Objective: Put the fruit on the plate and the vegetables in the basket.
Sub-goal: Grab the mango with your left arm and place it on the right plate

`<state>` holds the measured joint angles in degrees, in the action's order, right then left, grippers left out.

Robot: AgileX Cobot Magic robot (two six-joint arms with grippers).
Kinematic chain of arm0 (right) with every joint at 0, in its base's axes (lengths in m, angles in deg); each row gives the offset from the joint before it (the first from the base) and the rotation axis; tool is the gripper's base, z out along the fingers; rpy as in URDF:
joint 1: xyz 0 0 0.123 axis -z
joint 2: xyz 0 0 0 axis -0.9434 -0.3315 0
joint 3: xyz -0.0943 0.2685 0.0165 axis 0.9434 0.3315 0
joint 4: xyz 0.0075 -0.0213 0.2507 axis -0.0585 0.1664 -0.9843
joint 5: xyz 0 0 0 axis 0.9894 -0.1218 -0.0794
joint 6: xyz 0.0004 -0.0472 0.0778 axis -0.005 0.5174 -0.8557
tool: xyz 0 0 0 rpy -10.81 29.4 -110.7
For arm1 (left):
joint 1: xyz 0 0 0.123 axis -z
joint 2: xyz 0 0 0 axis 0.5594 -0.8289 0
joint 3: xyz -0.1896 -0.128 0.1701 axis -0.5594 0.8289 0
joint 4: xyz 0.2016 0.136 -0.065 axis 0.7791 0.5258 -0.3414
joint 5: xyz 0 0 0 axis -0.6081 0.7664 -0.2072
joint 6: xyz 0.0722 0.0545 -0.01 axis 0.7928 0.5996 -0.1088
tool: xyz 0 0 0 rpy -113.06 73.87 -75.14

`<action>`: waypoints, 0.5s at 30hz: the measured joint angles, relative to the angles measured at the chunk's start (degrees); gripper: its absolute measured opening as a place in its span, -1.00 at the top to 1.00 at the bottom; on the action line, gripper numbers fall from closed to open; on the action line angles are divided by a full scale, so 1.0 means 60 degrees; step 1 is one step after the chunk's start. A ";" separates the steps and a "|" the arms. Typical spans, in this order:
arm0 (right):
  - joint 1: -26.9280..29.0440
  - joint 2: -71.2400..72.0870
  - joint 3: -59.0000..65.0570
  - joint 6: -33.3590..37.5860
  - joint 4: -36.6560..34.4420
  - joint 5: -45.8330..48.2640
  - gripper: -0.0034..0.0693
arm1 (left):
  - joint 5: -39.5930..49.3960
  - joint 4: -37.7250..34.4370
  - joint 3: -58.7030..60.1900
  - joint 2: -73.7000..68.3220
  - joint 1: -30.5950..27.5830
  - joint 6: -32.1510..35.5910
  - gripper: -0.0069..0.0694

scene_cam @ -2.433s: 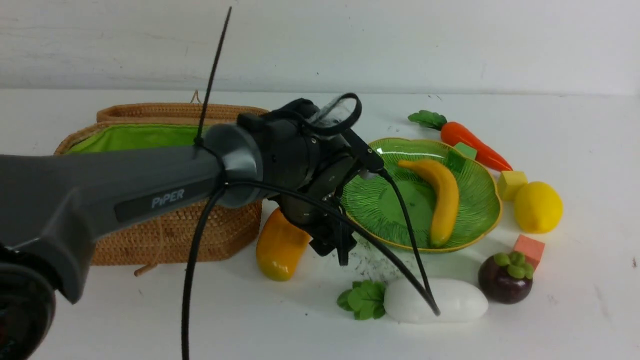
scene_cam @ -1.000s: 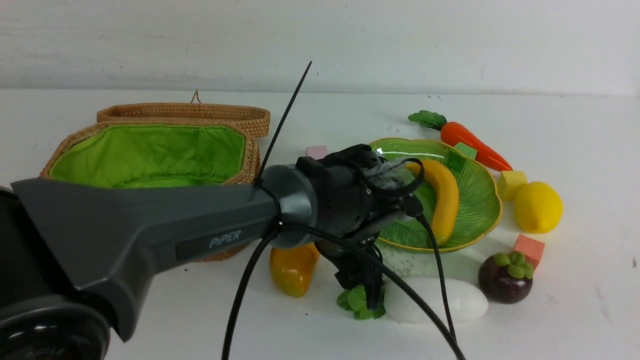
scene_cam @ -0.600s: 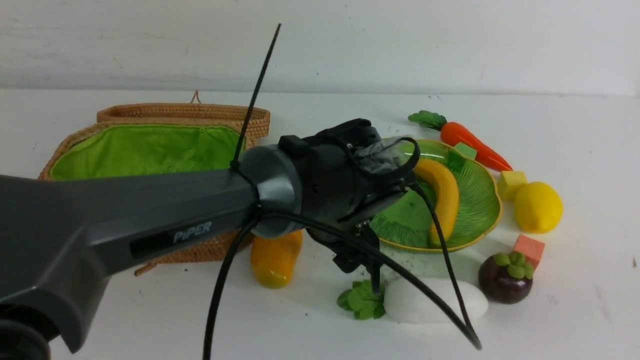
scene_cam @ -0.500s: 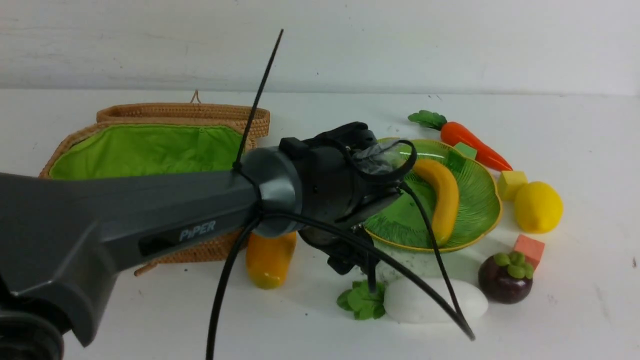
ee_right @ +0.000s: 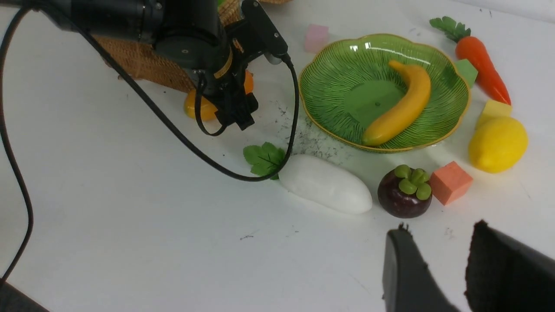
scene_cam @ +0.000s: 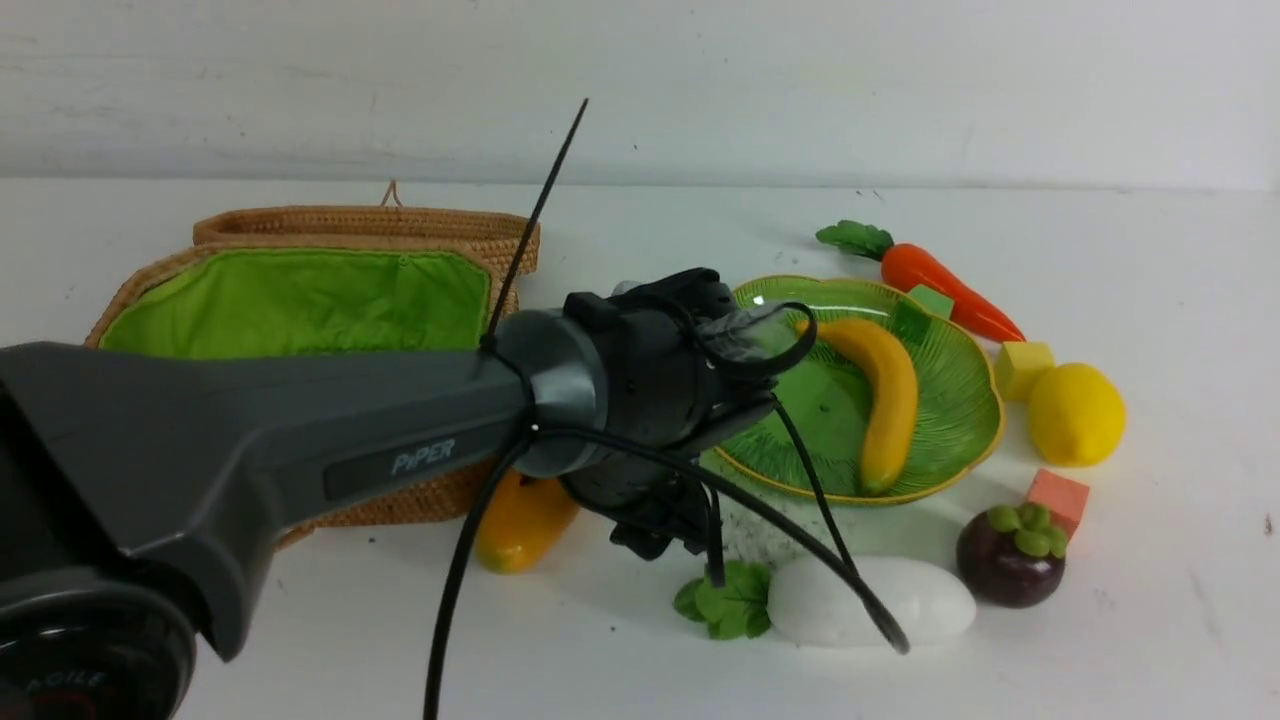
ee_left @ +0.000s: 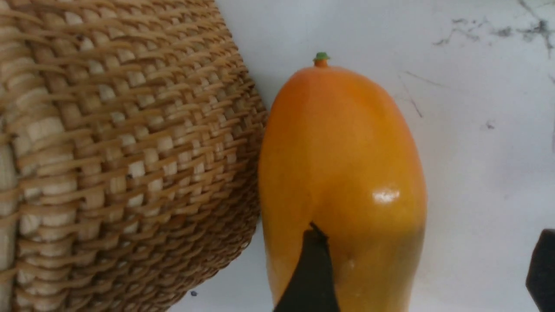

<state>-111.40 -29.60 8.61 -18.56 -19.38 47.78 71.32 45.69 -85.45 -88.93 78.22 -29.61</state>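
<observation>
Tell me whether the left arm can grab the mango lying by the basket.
Probably yes: the open left pincer hangs right over the mango, nothing between. The basket wall sits close along one side, so room there looks tight.

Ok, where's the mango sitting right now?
In the front view the mango lies left of centre, close beside the basket's front right corner, under the open left pincer. The radish lies off to its right.
</observation>
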 joint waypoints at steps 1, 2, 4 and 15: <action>0.0000 0.0000 0.0000 0.0008 0.0000 0.0000 0.29 | 0.0052 0.0094 0.0000 0.0000 0.0000 0.0054 -0.74; 0.0000 0.0000 0.0000 0.0008 0.0000 0.0000 0.29 | 0.0098 0.0192 0.0000 0.0000 0.0000 0.0168 -0.74; 0.0000 0.0000 0.0000 0.0008 0.0000 0.0000 0.29 | 0.0120 0.0272 0.0000 0.0000 0.0009 0.0421 -0.74; 0.0000 0.0000 0.0000 0.0008 -0.0010 0.0000 0.26 | -0.0194 0.0524 0.0000 -0.0009 0.0016 0.0950 -0.74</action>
<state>-111.40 -29.60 8.61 -18.51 -19.44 47.78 70.16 48.83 -85.45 -88.98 78.31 -23.91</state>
